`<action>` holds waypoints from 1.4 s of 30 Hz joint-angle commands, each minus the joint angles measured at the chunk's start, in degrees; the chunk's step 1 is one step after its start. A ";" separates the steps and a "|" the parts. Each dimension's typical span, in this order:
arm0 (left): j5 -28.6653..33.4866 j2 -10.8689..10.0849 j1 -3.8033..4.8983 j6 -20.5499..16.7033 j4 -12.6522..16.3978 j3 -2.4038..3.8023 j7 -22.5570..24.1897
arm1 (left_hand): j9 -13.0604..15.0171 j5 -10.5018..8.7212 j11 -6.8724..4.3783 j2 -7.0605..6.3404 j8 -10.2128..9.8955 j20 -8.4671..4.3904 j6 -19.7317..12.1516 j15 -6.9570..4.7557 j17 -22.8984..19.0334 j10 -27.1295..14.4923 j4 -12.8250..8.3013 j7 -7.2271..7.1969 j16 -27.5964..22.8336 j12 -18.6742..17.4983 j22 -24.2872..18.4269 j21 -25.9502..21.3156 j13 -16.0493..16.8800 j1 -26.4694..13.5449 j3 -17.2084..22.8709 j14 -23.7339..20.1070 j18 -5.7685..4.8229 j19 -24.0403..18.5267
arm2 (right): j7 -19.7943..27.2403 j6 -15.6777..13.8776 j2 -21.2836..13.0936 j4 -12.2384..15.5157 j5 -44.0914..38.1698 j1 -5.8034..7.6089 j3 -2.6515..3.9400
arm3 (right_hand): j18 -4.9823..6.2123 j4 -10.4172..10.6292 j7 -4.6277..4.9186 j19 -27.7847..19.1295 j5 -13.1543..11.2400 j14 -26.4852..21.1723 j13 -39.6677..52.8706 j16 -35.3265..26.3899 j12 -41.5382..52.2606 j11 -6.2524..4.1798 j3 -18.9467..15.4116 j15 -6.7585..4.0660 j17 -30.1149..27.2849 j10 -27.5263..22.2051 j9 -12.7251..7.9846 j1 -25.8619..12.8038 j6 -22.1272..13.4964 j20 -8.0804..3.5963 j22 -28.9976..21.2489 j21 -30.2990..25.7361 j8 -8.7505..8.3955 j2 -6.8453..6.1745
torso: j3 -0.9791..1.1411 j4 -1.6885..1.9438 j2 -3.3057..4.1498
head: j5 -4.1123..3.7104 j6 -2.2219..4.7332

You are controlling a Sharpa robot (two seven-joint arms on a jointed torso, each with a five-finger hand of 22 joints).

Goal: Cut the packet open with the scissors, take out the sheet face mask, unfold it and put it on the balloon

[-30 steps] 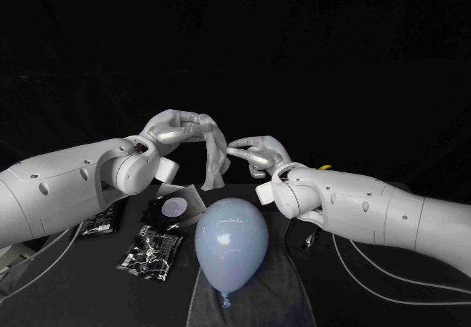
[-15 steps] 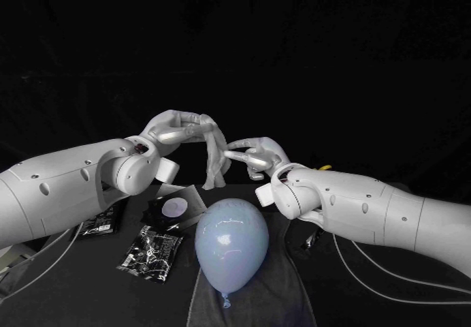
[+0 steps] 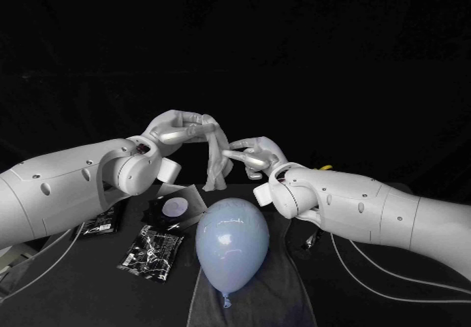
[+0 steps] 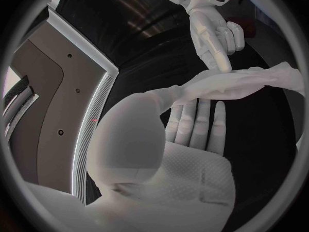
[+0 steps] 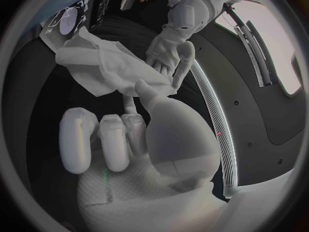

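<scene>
Head view has the white, folded sheet face mask [image 3: 214, 163] hanging as a narrow strip from the pinching fingertips of the left hand [image 3: 180, 129], above the far end of the pale blue oval balloon [image 3: 233, 235]. Over the last second the right hand [image 3: 250, 155] has edged in until its fingertips touch the mask's upper part, though I cannot tell whether they grip it. Unfolding looks about to begin.
</scene>
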 commanded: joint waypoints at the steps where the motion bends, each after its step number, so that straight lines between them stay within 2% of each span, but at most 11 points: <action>1: 0.00 0.06 0.02 0.34 0.20 0.07 0.44 | 4.38 0.33 -0.03 0.70 0.20 -0.10 0.18 -0.10 0.05 -0.28 -0.16 0.18 -0.02 0.14 0.01 -0.13 0.06 0.12 -0.03 -0.41 -0.78 0.07 | 0.17 0.20 0.10 -0.15 -0.36 0.04 0.05 | -0.31 0.23 -0.54 1.31 0.21 5.98 12.13 0.20 0.43 -0.78 0.38 -0.43 15.09 2.94 0.21 0.19 1.60 -0.02 12.16 0.32 0.74 0.88 | 0.02 -0.03 0.00 | 0.03 -0.03; 3: 0.00 0.04 0.02 0.33 0.21 0.07 0.44 | 4.38 0.33 -0.03 0.70 0.20 -0.10 0.18 -0.10 0.05 -0.28 -0.16 0.18 -0.02 0.14 0.01 -0.13 0.06 0.12 -0.03 -0.41 -0.78 0.07 | 0.54 0.66 0.06 -0.17 -0.03 0.04 0.05 | -0.34 1.07 -1.81 1.44 0.22 5.98 12.29 0.20 0.59 -1.80 1.09 -1.22 15.09 3.13 0.69 0.04 4.14 -0.57 12.22 0.56 2.16 2.87 | 0.03 -0.04 -0.02 | 0.07 -0.01; 6: 0.00 0.02 0.02 0.30 0.21 0.07 0.44 | 4.38 0.33 -0.03 0.70 0.20 -0.10 0.18 -0.10 0.05 -0.28 -0.16 0.18 -0.02 0.14 0.01 -0.13 0.06 0.12 -0.03 -0.41 -0.78 0.07 | 1.04 1.05 -0.06 -0.12 0.41 0.04 0.05 | -0.38 1.11 -2.99 1.55 0.23 5.98 12.36 0.20 0.66 -2.83 1.82 -2.07 15.09 3.25 1.25 0.61 5.83 -1.29 12.28 0.77 3.48 4.02 | 0.08 -0.05 -0.03 | 0.15 -0.01; 7: 0.00 0.01 0.02 0.29 0.20 0.07 0.44 | 4.38 0.33 -0.03 0.70 0.20 -0.10 0.18 -0.10 0.05 -0.28 -0.16 0.18 -0.02 0.14 0.01 -0.13 0.06 0.12 -0.03 -0.41 -0.78 0.07 | 1.21 1.07 -0.10 -0.09 0.53 0.04 0.05 | -0.43 0.70 -3.80 1.66 0.24 5.98 12.59 0.20 0.89 -3.56 2.37 -2.69 15.09 3.50 1.82 1.30 6.80 -1.82 12.35 0.99 4.59 4.37 | 0.08 -0.04 -0.03 | 0.20 -0.02; 11: 0.00 -0.02 0.02 0.15 0.17 0.07 0.46 | 4.38 0.33 -0.03 0.70 0.20 -0.10 0.18 -0.10 0.05 -0.28 -0.16 0.18 -0.02 0.14 0.01 -0.13 0.06 0.12 -0.03 -0.41 -0.78 0.07 | 1.76 0.70 -0.31 0.22 0.78 0.04 0.05 | -0.60 -0.06 -4.87 2.02 0.17 5.98 13.06 0.20 1.35 -4.67 4.01 -4.02 15.09 4.05 3.78 1.56 6.86 -3.37 12.54 1.63 7.75 4.21 | 0.09 -0.07 -0.02 | 0.20 -0.07; 17: -0.01 -0.06 0.02 -0.34 -0.01 0.07 0.39 | 4.38 0.33 -0.03 0.70 0.20 -0.10 0.18 -0.10 0.05 -0.28 -0.16 0.18 -0.02 0.14 0.01 -0.13 0.06 0.12 -0.03 -0.41 -0.78 0.07 | 2.65 -0.88 -0.87 0.76 0.94 0.04 0.06 | -0.70 -0.64 -5.03 2.22 0.24 5.98 13.35 0.20 1.62 -4.93 5.43 -4.28 15.09 4.35 4.90 1.26 6.16 -3.72 12.65 1.99 9.57 3.68 | 0.10 -0.08 -0.02 | 0.24 -0.13; 23: -0.02 -0.13 0.02 -1.51 -0.38 0.04 0.11 | 4.61 0.34 -0.05 0.58 0.28 -0.10 0.08 -0.12 0.14 -0.28 -0.38 0.22 0.01 0.21 0.04 -0.09 0.08 0.11 -0.03 -0.41 -0.77 0.30 | 2.56 -2.00 -1.58 1.20 0.39 0.36 0.08 | -0.75 -0.98 -5.11 2.34 0.24 5.98 13.53 0.20 1.81 -5.02 6.12 -4.37 15.09 4.53 5.33 1.09 5.83 -3.83 12.71 2.20 10.34 3.32 | 0.09 -0.11 -0.08 | 0.20 -0.11; 30: -2.27 -0.20 -0.17 -3.76 -0.63 -0.03 0.14 | 4.73 0.34 0.01 0.28 0.22 -0.09 -0.14 -0.08 0.22 -0.41 -0.58 0.29 -0.04 0.22 0.04 -0.09 0.08 0.01 -0.10 -0.56 -0.77 0.25 | -1.08 -1.40 -3.18 2.49 -6.15 2.47 0.08 | -0.76 -1.45 -5.09 2.36 0.24 5.98 13.99 0.20 2.29 -5.03 6.99 -4.41 15.09 4.92 5.70 1.03 5.55 -3.90 12.72 2.23 11.06 3.07 | 0.02 -0.16 -0.24 | -0.08 0.25; 34: -4.49 -0.18 -0.48 -4.86 -0.59 -0.06 0.50 | 4.80 0.35 0.04 0.18 0.14 -0.08 -0.31 -0.04 0.26 -0.61 -0.87 0.36 -0.13 0.21 0.02 -0.12 0.08 0.15 -0.01 -0.78 -0.82 0.14 | -5.84 1.00 -4.10 3.11 -12.56 4.28 0.08 | -0.75 -1.74 -5.06 2.33 0.25 5.98 14.33 0.20 2.65 -5.02 7.53 -4.42 15.09 5.22 5.89 0.97 5.45 -3.92 12.70 2.15 11.46 2.92 | -0.02 -0.13 -0.27 | -0.22 0.48; 38: -5.86 -0.09 -0.67 -5.46 -0.59 -0.10 0.72 | 4.86 0.35 0.13 0.10 0.07 -0.08 -0.42 0.04 0.32 -0.84 -1.21 0.45 -0.22 0.19 -0.01 -0.17 0.08 0.33 0.11 -1.02 -0.88 -0.11 | -10.90 5.40 -4.72 3.54 -18.78 6.04 0.07 | -0.68 -1.91 -5.05 2.20 0.24 5.98 14.41 0.20 2.74 -5.01 7.83 -4.42 15.09 5.29 5.99 0.88 5.37 -3.94 12.61 1.85 11.68 2.78 | -0.06 -0.17 -0.42 | -0.15 0.60; 42: -6.88 0.08 -0.89 -6.16 -0.84 -0.23 0.73 | 4.92 0.35 0.25 0.04 -0.03 -0.07 -0.45 0.15 0.39 -1.17 -1.73 0.52 -0.35 0.19 -0.06 -0.26 0.08 0.62 0.41 -1.35 -1.01 -0.62 | -16.55 11.62 -5.01 3.66 -25.84 8.46 0.06 | -0.68 -2.12 -5.04 2.21 0.25 5.98 14.45 0.20 2.78 -5.01 8.13 -4.42 15.09 5.32 6.08 0.79 5.30 -3.95 12.61 1.87 11.88 2.60 | -0.12 -0.24 -0.68 | -0.14 0.84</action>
